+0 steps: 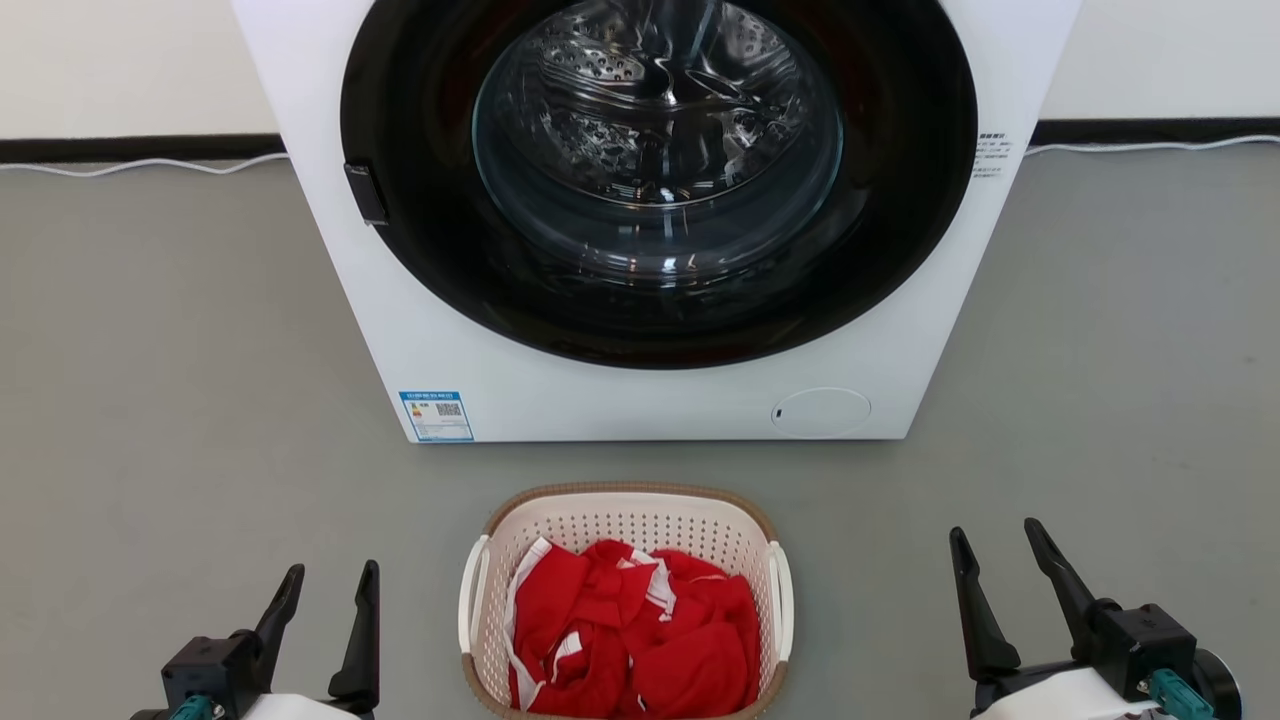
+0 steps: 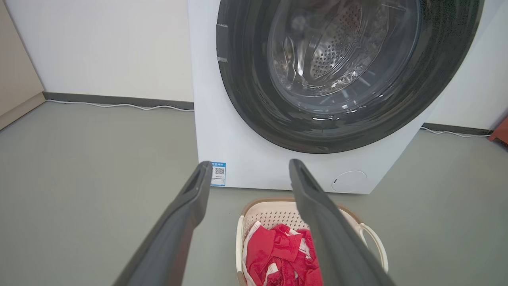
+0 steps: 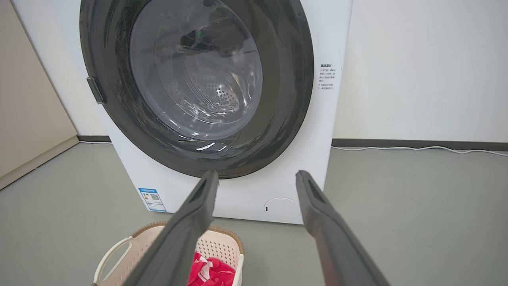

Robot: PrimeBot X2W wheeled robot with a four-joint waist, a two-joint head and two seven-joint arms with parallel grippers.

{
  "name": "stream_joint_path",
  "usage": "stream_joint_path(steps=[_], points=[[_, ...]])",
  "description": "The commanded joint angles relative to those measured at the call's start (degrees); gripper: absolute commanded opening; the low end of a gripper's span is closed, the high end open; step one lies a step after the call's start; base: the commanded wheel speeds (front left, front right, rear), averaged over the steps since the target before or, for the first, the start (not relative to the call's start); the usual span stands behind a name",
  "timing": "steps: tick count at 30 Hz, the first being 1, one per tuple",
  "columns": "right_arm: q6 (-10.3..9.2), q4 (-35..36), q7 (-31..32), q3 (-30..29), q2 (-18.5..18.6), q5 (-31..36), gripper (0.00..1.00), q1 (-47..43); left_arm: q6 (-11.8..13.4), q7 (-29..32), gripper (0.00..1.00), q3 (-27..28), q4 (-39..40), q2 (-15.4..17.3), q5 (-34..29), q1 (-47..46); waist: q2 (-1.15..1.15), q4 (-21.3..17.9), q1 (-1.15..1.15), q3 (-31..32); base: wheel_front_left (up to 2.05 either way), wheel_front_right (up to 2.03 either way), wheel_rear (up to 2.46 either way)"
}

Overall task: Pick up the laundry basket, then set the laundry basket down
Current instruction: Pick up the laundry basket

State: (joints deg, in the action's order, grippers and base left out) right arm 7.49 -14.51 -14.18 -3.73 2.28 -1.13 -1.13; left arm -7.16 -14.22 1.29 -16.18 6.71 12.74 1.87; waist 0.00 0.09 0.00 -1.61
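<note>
Head view: the laundry basket (image 1: 620, 522) sits on the grey floor (image 1: 150, 400) right in front of the washer (image 1: 640, 400), close to it but not touching, with red clothes (image 1: 640, 640) piled inside. The left hand (image 1: 333, 570) and right hand (image 1: 995, 530) hang low on either side, well apart from the basket, both spread wide with nothing in them. My guess is they flank it because the white side handles (image 1: 472, 592) are the obvious grab spots, one per hand.

Left wrist view: the two dark fingers (image 2: 178, 230) are apart and the basket is off to the lower right, so this hand isn't lined up on a handle yet.

Right wrist view: same deal mirrored, with the basket at the lower left and one handle loop (image 3: 112, 254) showing. I'd say the lift hasn't started.
</note>
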Motion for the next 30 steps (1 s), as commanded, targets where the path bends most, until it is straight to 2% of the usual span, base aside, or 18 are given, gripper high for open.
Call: stream_joint_path(steps=[1,15,25,30], points=[[0.00,0.9,-0.8,1.2,0.6,-0.4,1.00,1.3,-0.3,-0.8,1.00,2.0,1.3,0.5,0.3,-1.7,0.00,0.0,0.00,-0.7,0.00,0.00,0.00],[0.00,0.5,-0.8,1.7,0.6,-1.6,1.00,6.5,-0.3,-0.8,1.00,1.9,2.4,2.3,3.5,-6.4,0.00,0.3,0.00,-9.2,0.00,0.00,0.00],[0.00,-2.1,-0.8,1.6,0.6,-2.8,1.00,14.7,-0.3,-0.8,1.00,-0.7,0.9,6.5,8.3,-14.3,0.00,0.3,0.00,-21.6,0.00,0.00,0.00],[0.00,-6.1,-0.8,1.8,0.6,-3.9,1.00,21.2,-0.3,-0.8,1.00,-3.7,-2.0,10.1,11.7,-20.5,0.00,0.5,0.00,-29.9,0.00,0.00,0.00]])
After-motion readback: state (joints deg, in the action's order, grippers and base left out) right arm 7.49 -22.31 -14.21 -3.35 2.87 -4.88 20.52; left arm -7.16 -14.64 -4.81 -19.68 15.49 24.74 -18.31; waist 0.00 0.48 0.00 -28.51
